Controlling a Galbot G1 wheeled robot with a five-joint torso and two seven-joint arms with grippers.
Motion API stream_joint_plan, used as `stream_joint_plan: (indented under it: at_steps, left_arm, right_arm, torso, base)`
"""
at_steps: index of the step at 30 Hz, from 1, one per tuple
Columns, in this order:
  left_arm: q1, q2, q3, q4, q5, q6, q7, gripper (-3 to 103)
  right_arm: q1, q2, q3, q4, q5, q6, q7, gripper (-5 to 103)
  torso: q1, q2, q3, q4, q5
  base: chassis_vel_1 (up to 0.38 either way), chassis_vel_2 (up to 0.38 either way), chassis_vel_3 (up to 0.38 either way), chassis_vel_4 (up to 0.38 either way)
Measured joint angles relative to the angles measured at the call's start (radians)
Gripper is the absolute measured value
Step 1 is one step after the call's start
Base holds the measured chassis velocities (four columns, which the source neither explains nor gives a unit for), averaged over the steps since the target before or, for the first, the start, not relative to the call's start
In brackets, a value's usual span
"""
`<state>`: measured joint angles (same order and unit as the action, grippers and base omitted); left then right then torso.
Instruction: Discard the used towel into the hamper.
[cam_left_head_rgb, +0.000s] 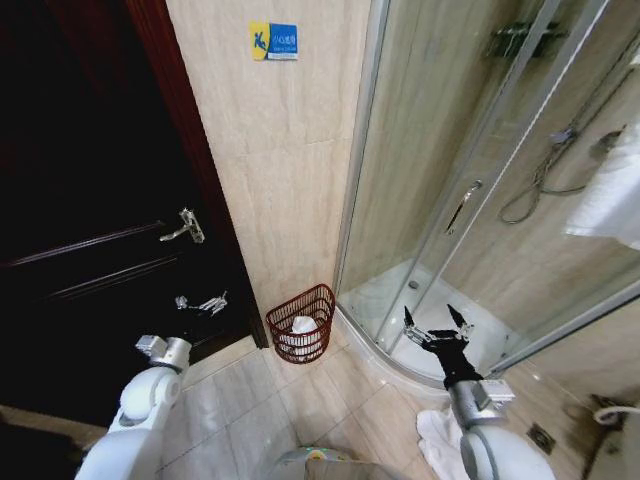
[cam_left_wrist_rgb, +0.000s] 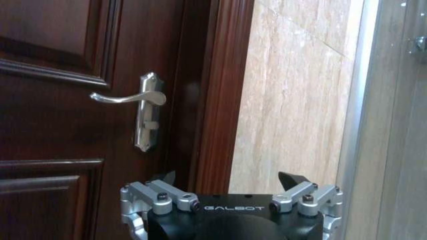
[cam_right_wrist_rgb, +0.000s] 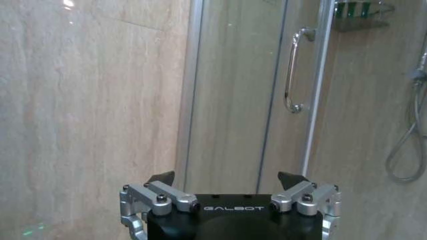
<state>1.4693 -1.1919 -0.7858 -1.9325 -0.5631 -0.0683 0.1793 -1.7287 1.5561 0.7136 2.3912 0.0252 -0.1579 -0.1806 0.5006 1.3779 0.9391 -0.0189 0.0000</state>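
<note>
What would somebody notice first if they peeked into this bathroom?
Probably the little reddish-brown hamper on the tiled floor against the beige wall, between the dark wooden door and the glass shower, with something white already inside it. Next, the robot's two arms: the left tool open in front of the door, the right tool open in front of the shower. A white towel lies crumpled on the floor by the right arm.

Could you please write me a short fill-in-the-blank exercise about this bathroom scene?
1. The hamper stands on the floor between the dark door and the ____ enclosure.
2. Something ____ in colour lies inside the hamper.
3. The right hand is open and holds ____.
4. The left hand hangs before the dark ____.

Answers: shower; white; nothing; door
</note>
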Motion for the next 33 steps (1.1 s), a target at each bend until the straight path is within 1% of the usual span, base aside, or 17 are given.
stream_joint_plan:
  at_steps: [1, 4, 10, 12, 13, 16, 20, 26, 30, 33]
  left_arm:
    - [0.000, 0.000, 0.000, 0.000, 0.000, 0.000, 0.000, 100]
    - [0.010, 0.016, -0.001, -0.005, -0.007, -0.002, 0.000, 100]
    - [0.016, 0.042, 0.014, -0.008, -0.024, -0.015, 0.001, 100]
    - [0.017, 0.049, 0.027, -0.014, -0.032, -0.027, 0.010, 100]
    - [0.017, 0.049, 0.027, -0.014, -0.032, -0.027, 0.010, 100]
    - [0.016, 0.045, 0.039, -0.021, -0.039, -0.032, 0.012, 100]
    - [0.013, 0.037, 0.043, -0.025, -0.039, -0.033, 0.007, 100]
    - [0.006, 0.029, 0.045, -0.036, -0.035, -0.028, -0.014, 100]
    - [0.001, 0.023, 0.040, -0.059, -0.032, -0.003, -0.021, 100]
    - [0.001, 0.020, 0.040, -0.064, -0.026, -0.001, -0.021, 100]
  right_arm:
    - [0.000, 0.000, 0.000, 0.000, 0.000, 0.000, 0.000, 100]
    - [-0.006, -0.025, 0.007, 0.010, 0.051, -0.009, 0.002, 100]
    - [-0.024, -0.067, 0.016, 0.010, 0.068, 0.010, 0.001, 100]
    - [-0.044, -0.097, 0.016, 0.006, 0.074, 0.046, -0.010, 100]
    - [-0.044, -0.097, 0.016, 0.006, 0.074, 0.046, -0.010, 100]
    - [-0.071, -0.129, 0.013, -0.010, 0.074, 0.099, -0.015, 100]
    - [-0.085, -0.129, 0.010, -0.018, 0.073, 0.123, -0.013, 100]
    - [-0.084, -0.122, 0.005, -0.013, 0.073, 0.127, -0.002, 100]
    - [-0.075, -0.123, 0.003, -0.007, 0.072, 0.124, 0.003, 100]
    - [-0.073, -0.122, 0.003, -0.005, 0.070, 0.122, 0.003, 100]
  torso:
    - [0.000, 0.000, 0.000, 0.0000, 0.0000]
    - [0.000, 0.000, 0.000, 0.0001, 0.0001]
    - [0.000, 0.000, 0.000, 0.0000, 0.0001]
    - [0.000, 0.000, 0.000, 0.0000, 0.0001]
    - [0.000, 0.000, 0.000, 0.0000, 0.0001]
    - [0.000, 0.000, 0.000, 0.0000, 0.0001]
    - [0.000, 0.000, 0.000, 0.0000, 0.0001]
    - [0.000, 0.000, 0.000, 0.0000, 0.0000]
    - [0.000, 0.000, 0.000, 0.0000, 0.0001]
    - [0.000, 0.000, 0.000, 0.0001, 0.0001]
  base:
    - [0.000, 0.000, 0.000, 0.000]
    - [0.000, 0.000, 0.000, 0.000]
    - [0.000, 0.000, 0.000, 0.000]
    - [0.000, 0.000, 0.000, 0.000]
    - [0.000, 0.000, 0.000, 0.000]
    - [0.000, 0.000, 0.000, 0.000]
    - [0.000, 0.000, 0.000, 0.000]
    - [0.000, 0.000, 0.000, 0.000]
    - [0.000, 0.000, 0.000, 0.000]
    - [0.000, 0.000, 0.000, 0.000]
